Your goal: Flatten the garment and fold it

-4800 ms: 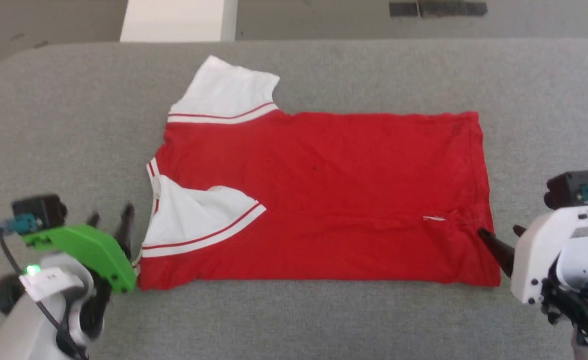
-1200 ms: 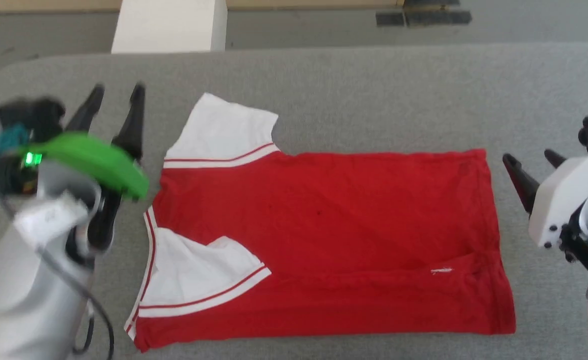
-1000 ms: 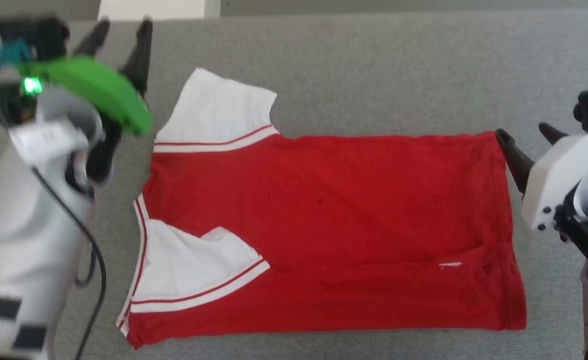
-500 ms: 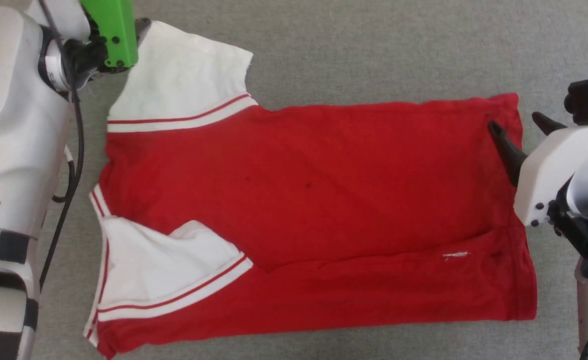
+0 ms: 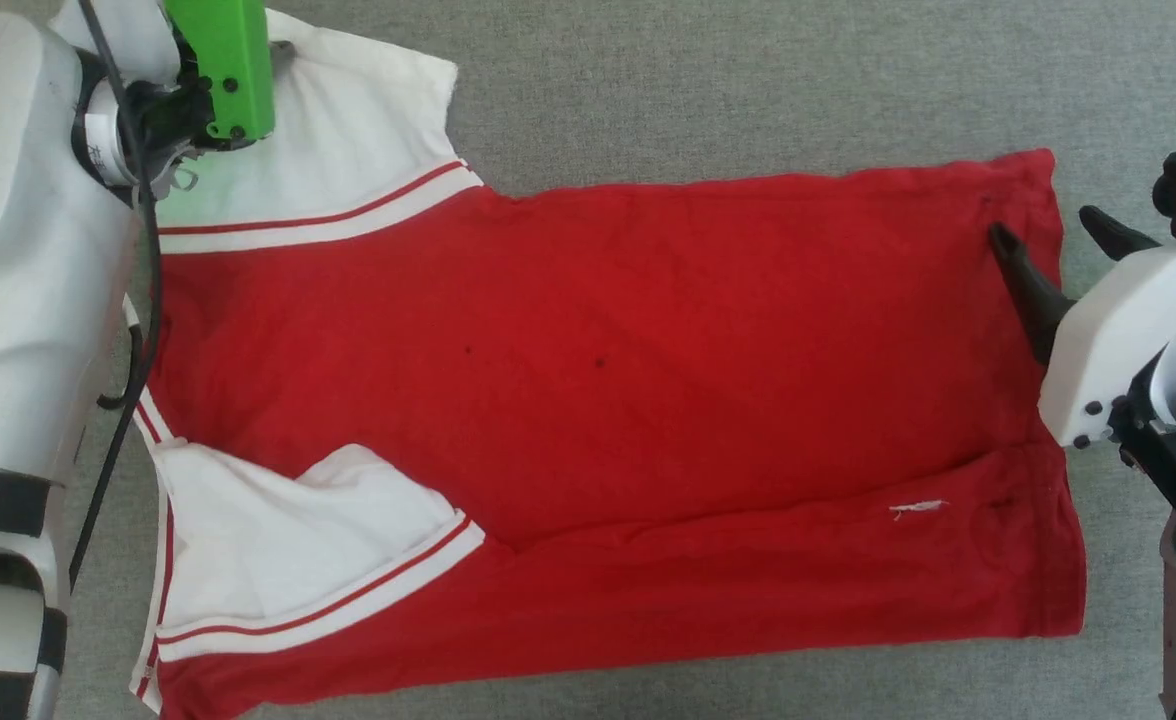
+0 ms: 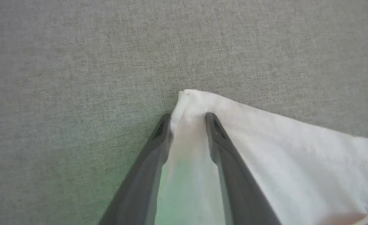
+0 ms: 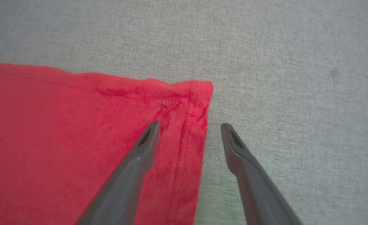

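A: Through the left wrist camera, what has the left gripper (image 6: pixel 187 118) got?

B: It is still closing on the garment (image 6: pixel 265 150). The corner of the white far sleeve (image 6: pixel 312 168) is bunched up between its two dark fingers, and a small tuft pokes out past their tips. The rest of that sleeve lies flat on the grey surface (image 6: pixel 77 62), with a bit of red-and-white trim at the lower right corner of the view.

A: And from the right wrist?

B: The right gripper (image 7: pixel 190 128) is spread wide and grips nothing. It straddles the hem (image 7: pixel 187 150) near the red corner, with one finger over the cloth and the other over bare grey surface. Whether either tip touches down cannot be told.

A: What does the head camera add?

B: The garment lies spread across the grey surface, with its collar end to the robot's left and its hem to the right. The far sleeve sits at the upper left under the left gripper's green housing (image 5: pixel 223 65). The near sleeve (image 5: pixel 278 540) is folded in over the red body at the lower left. A crease runs along the near long side, with a small white tag (image 5: pixel 916 509) on it. At the right edge, one finger of the right gripper lies over the far hem corner
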### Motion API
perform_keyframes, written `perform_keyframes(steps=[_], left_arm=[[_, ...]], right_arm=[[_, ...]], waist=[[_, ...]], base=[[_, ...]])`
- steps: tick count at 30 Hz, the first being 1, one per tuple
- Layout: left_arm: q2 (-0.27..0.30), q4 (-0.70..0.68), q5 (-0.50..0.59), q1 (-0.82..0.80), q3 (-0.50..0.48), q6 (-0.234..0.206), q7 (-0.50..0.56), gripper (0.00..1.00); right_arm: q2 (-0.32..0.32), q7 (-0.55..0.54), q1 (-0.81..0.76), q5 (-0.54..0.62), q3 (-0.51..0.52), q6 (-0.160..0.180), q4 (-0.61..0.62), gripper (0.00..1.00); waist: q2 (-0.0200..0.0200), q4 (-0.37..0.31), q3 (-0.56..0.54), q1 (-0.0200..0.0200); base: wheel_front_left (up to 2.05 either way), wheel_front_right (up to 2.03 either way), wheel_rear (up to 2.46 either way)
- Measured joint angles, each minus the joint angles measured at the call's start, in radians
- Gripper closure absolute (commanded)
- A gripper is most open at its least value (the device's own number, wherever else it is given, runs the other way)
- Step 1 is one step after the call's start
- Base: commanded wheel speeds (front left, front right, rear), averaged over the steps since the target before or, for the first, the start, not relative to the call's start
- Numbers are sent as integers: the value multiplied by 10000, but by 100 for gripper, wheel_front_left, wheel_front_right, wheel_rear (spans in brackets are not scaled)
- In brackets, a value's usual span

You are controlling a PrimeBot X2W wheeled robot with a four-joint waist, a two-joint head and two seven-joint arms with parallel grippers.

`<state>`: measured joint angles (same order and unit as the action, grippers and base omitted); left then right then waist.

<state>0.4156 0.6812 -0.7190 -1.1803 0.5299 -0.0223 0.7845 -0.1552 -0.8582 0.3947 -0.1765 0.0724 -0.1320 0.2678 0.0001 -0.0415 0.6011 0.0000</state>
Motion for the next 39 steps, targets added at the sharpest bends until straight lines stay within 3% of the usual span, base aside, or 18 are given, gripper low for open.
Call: perform_keyframes(steps=[8, 14, 25, 26, 27, 28, 39], left_arm=[[-128, -92, -886, 521, -805, 217, -913, 100], [-15, -660, -993, 776, -746, 309, -915, 100], [35, -1628, -1024, 1068, -681, 213, -805, 100], [35, -1666, -1028, 1087, -683, 211, -805, 100], [40, -1707, -1043, 1108, -683, 211, -803, 100], [46, -1745, -1095, 1133, -690, 211, -769, 100], [268, -2445, -1806, 1709, -1229, 330, -922, 100]], right_arm=[[-428, -408, 185, 35, 102, 0, 153, 0], [-1325, -2036, 917, 132, -201, 0, -232, 0], [-1939, -4094, 1930, 67, -1684, 0, -1563, 0], [-1921, -4125, 1964, 35, -1622, 0, -1572, 25], [-1896, -4132, 1989, 12, -1553, 0, -1588, 75], [-1894, -4132, 1993, 6, -1532, 0, -1590, 100], [-1467, -2817, 1862, -98, -897, -2, -1732, 100]], waist=[[0, 166, -280, 0], [0, 445, -541, 1], [-1, 889, -324, 0], [-1, 902, -302, 0], [-1, 918, -284, 0], [-1, 932, -270, 1], [-1, 934, -917, 1]], base=[[0, 0, 0], [0, 0, 0], [0, 0, 0], [0, 0, 0], [0, 0, 0], [0, 0, 0], [0, 0, 0]])
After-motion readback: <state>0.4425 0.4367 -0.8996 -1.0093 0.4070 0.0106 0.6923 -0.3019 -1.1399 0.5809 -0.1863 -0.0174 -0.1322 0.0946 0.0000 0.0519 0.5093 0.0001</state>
